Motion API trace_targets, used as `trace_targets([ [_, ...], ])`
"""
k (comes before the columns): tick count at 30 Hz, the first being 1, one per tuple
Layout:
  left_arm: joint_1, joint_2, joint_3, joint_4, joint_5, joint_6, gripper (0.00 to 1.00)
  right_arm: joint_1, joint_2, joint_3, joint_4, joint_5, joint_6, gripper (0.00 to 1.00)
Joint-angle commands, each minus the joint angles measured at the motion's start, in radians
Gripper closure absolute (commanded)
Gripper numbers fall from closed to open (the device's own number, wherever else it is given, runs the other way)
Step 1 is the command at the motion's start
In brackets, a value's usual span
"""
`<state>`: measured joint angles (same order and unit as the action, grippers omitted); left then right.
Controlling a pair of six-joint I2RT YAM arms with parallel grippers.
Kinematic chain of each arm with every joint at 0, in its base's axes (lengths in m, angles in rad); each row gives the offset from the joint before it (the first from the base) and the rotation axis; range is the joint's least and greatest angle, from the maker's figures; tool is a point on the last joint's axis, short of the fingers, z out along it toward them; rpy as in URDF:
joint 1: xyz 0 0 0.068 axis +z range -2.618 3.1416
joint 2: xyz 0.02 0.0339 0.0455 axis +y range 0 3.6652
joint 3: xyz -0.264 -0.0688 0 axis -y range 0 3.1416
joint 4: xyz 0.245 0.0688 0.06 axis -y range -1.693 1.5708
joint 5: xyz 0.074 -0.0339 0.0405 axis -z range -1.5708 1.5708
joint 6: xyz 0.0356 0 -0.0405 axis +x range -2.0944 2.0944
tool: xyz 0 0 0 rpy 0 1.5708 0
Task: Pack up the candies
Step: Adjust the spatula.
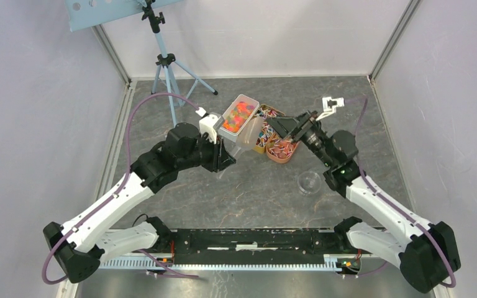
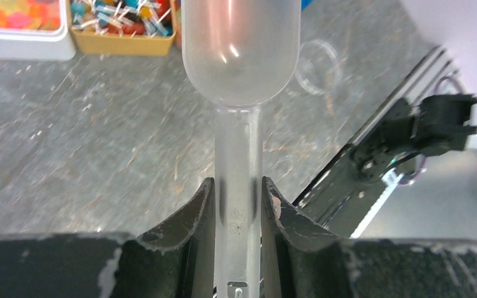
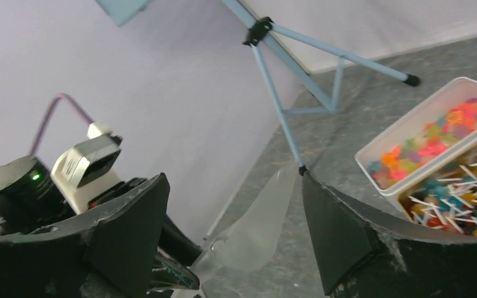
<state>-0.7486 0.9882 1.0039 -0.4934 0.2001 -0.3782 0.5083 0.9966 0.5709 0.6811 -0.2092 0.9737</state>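
On the grey table [image 1: 242, 198], the left gripper [image 2: 238, 186] clamps a translucent scoop [image 2: 241, 49] by its handle; the right gripper [image 3: 233, 177] gapes, with nothing between its jaws. Just beyond, a white tub [image 2: 25, 46] and a tan tray [image 2: 124, 45] hold the candies [image 2: 12, 13].

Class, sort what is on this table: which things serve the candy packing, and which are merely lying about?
Job: bright unwrapped candies, white plastic tray; white-ended wrapped candies, tan tray; translucent plastic scoop in the left end effector; small clear round dish.
Lying about: blue metal tripod stand.
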Motion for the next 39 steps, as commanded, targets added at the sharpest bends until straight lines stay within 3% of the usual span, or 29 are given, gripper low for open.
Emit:
trace_targets([
  [1,-0.023,0.007,0.049,-0.189,-0.105,0.175,0.98,-0.001,0.063,0.179,-0.507,-0.017,-0.268,0.21],
  [4,-0.045,-0.013,0.047,-0.211,-0.178,0.200,0.98,-0.001,0.122,0.270,-0.622,-0.028,-0.316,0.31],
  [9,-0.065,-0.045,0.036,-0.223,-0.228,0.257,0.98,0.001,0.208,0.369,-0.742,-0.024,-0.374,0.37],
  [17,-0.069,-0.051,0.050,-0.286,-0.165,0.322,0.98,0.002,0.311,0.399,-0.641,-0.242,-0.346,0.36],
  [21,-0.069,-0.061,0.046,-0.290,-0.150,0.326,0.98,0.006,0.341,0.401,-0.636,-0.296,-0.350,0.33],
  [28,-0.069,-0.071,0.052,-0.288,-0.078,0.334,0.98,0.028,0.359,0.352,-0.593,-0.346,-0.342,0.38],
  [39,-0.069,-0.119,0.047,-0.282,-0.034,0.372,0.95,0.033,0.302,0.266,-0.461,-0.467,-0.247,0.79],
])
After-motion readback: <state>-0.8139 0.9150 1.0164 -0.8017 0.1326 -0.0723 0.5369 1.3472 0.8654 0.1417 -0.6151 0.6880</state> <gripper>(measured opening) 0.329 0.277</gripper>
